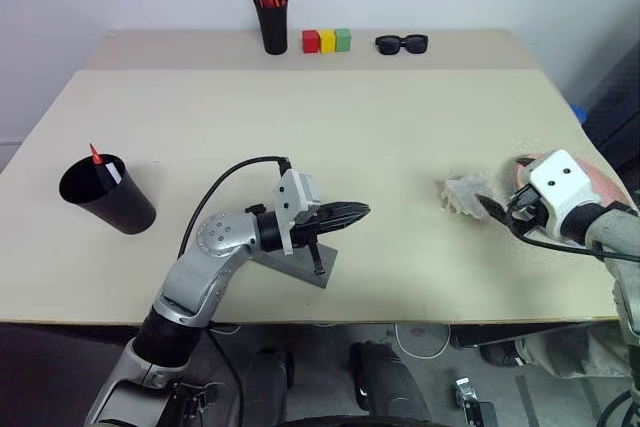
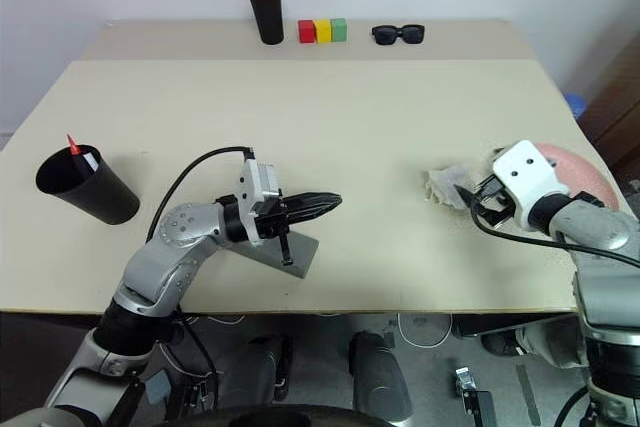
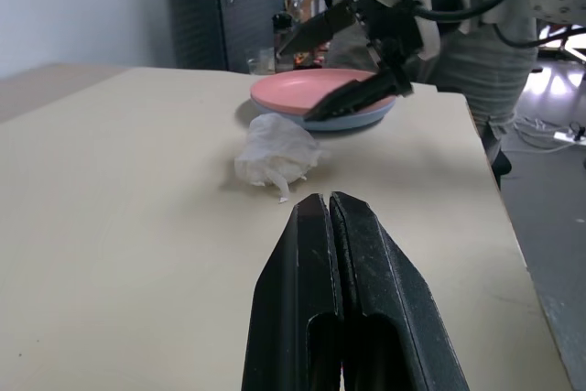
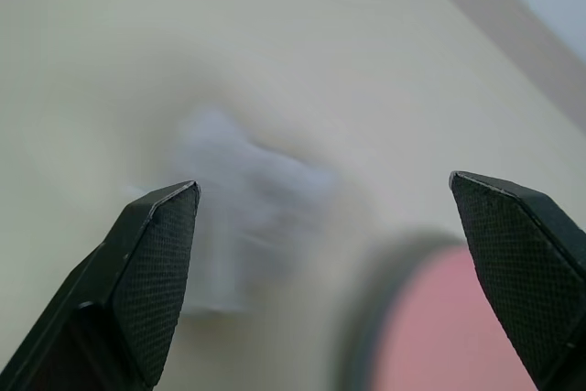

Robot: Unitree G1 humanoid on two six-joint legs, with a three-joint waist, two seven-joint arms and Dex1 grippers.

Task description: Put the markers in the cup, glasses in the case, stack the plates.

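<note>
We are keeping our left gripper [image 1: 355, 213] pressed together above the grey case [image 1: 300, 265], our right gripper [image 3: 343, 59] spread wide near the white tissue beside the pink plate [image 3: 316, 91] stacked on the blue one. Both markers [image 1: 98, 158] are standing in the cup [image 1: 108, 194].

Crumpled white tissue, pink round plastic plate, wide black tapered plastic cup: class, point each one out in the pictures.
Crumpled white tissue [image 3: 275, 153], left wrist view, on its bunched middle.
Pink round plastic plate [image 3: 307, 91], left wrist view, on its bare top surface.
Wide black tapered plastic cup [image 1: 125, 209], left eye view, on its outer wall.
</note>
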